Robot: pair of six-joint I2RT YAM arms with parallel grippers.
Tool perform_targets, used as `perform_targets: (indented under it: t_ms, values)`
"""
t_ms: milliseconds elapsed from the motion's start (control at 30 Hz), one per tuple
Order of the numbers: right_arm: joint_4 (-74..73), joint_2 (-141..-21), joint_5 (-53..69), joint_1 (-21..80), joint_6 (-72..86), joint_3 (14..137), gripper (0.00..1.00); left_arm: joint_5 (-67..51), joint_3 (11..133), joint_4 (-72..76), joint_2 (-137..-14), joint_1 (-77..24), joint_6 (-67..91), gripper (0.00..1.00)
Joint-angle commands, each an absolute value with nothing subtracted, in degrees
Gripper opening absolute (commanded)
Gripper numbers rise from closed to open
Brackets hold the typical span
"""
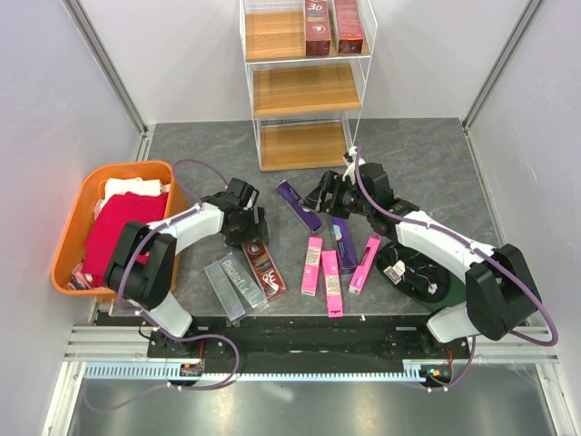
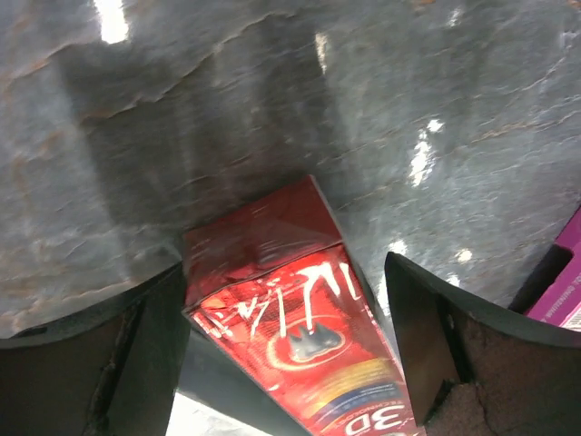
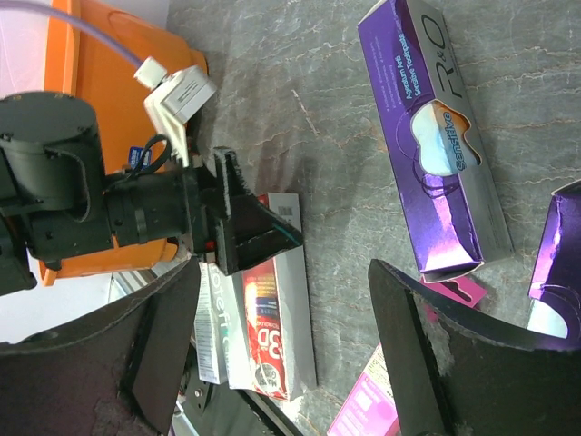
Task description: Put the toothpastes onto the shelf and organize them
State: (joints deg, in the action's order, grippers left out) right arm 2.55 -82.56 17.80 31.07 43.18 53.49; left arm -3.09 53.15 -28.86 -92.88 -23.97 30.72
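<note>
A red toothpaste box (image 1: 264,267) lies flat near the front left. My left gripper (image 1: 249,227) is open with its jaws astride the box's far end (image 2: 272,272); the left finger (image 2: 136,345) is against it and the right finger (image 2: 436,336) stands apart. My right gripper (image 1: 325,194) is open and empty above the table, between two purple boxes (image 1: 299,205) (image 1: 343,242). Three pink boxes (image 1: 332,282) lie at the front centre. Two silver-grey boxes (image 1: 233,286) lie beside the red one. The white wire shelf (image 1: 304,91) holds two red boxes (image 1: 333,27) on its top tier.
An orange tub (image 1: 68,254) with a red cloth (image 1: 123,227) stands at the left. A dark round object (image 1: 413,272) lies under my right arm. The right wrist view shows the left gripper (image 3: 245,227) over the red box (image 3: 272,336) and a purple box (image 3: 436,136).
</note>
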Motion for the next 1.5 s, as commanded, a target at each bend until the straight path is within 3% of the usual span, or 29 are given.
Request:
perform_targets:
  t_ms: [0,267,567,800,1100,1233,1467]
  values:
    - [3.87,-82.97,18.37,31.11,42.28,53.26,0.83,-4.48,55.98,-25.93,-97.46,-26.10,32.43,0.82]
    - [3.25,-82.44,18.02,31.11,42.01,53.17,0.84,-7.64,57.39,-23.65,-96.60,-27.33,33.66,0.60]
    - [2.37,-81.39,17.58,31.11,40.87,53.61,0.84,-8.88,57.48,-20.48,-90.62,-25.76,34.28,0.50]
    - [0.88,-80.60,16.00,32.17,39.29,54.93,0.85,-14.93,54.59,-13.65,-82.98,-19.00,37.52,0.40]
    - [0.18,-78.14,10.64,38.58,36.57,56.51,0.86,-25.57,45.81,0.08,-74.80,-8.89,50.77,0.38]
    - [0.35,-76.82,6.69,44.55,34.11,56.60,0.96,-31.19,43.16,10.09,-73.83,-6.07,57.38,0.38]
    - [0.44,-77.52,2.03,50.89,33.05,56.16,0.98,-32.87,43.94,11.86,-73.74,-5.27,60.11,0.38]
